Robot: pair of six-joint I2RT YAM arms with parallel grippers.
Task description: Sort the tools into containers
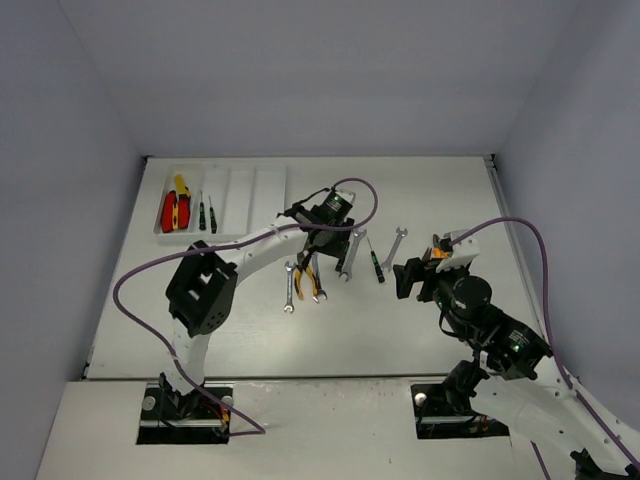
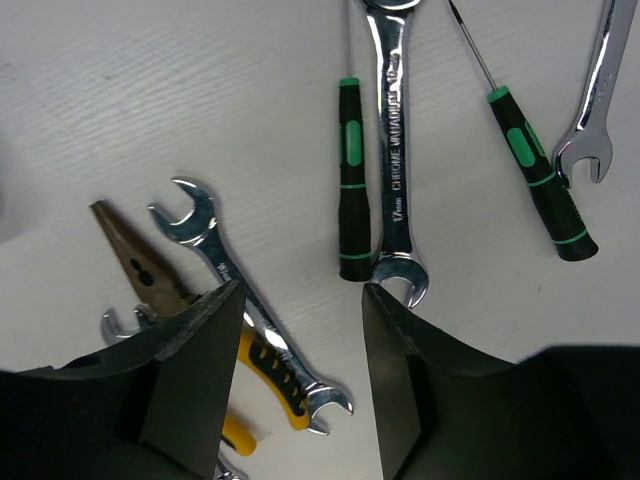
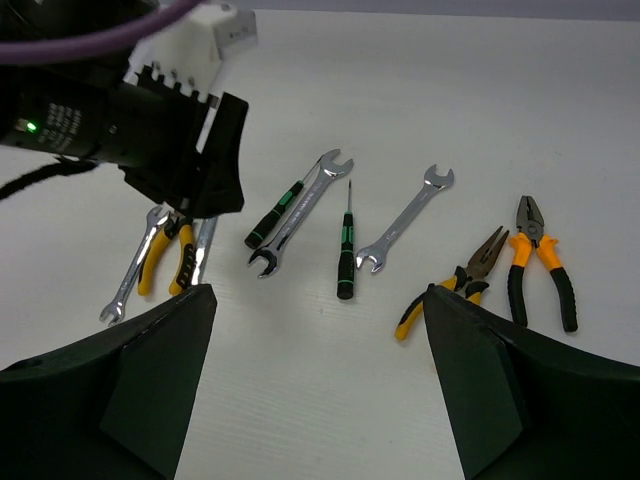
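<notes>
The white tray (image 1: pixel 262 196) stands at the back left. Red and yellow utility knives (image 1: pixel 176 208) lie in its leftmost compartment and two screwdrivers (image 1: pixel 206 214) in the second. My left gripper (image 1: pixel 312 255) is open and empty, low over the loose tools. Between its fingers (image 2: pixel 300 340) lie a small wrench (image 2: pixel 250 300) and yellow-handled pliers (image 2: pixel 150 275). Beyond are a long wrench (image 2: pixel 393 150), two green-black screwdrivers (image 2: pixel 351 190) (image 2: pixel 535 180) and another wrench (image 2: pixel 590 110). My right gripper (image 1: pixel 412 280) is open and empty above bare table (image 3: pixel 320 310).
In the right wrist view, needle-nose pliers (image 3: pixel 455 285) and orange-handled pliers (image 3: pixel 540 265) lie to the right. The left arm's wrist (image 3: pixel 150 120) hangs over the left tools. The tray's two right compartments hold nothing. Grey walls enclose the table on three sides.
</notes>
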